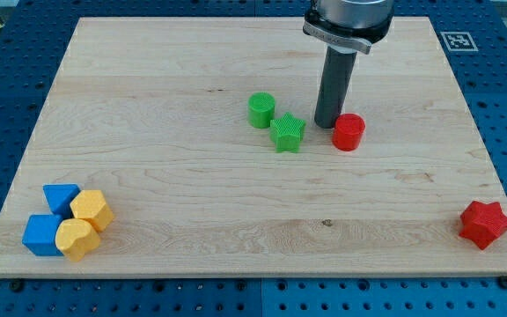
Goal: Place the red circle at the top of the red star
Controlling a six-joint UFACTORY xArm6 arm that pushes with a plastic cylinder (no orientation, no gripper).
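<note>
The red circle (pixel 349 132) is a short red cylinder lying right of the board's centre. The red star (pixel 485 224) lies near the board's bottom right corner, far from the circle. My tip (pixel 326 124) is the lower end of the dark rod that comes down from the view's top. It stands just left of the red circle, touching or nearly touching its upper left side, and to the right of the green star (pixel 287 133).
A green cylinder (pixel 261 110) lies up-left of the green star. At the bottom left, a blue triangle (pixel 61 198), a blue cube (pixel 40 235), a yellow hexagon (pixel 91 210) and a yellow heart (pixel 77 239) cluster together. A marker tag (pixel 457 40) sits beyond the top right corner.
</note>
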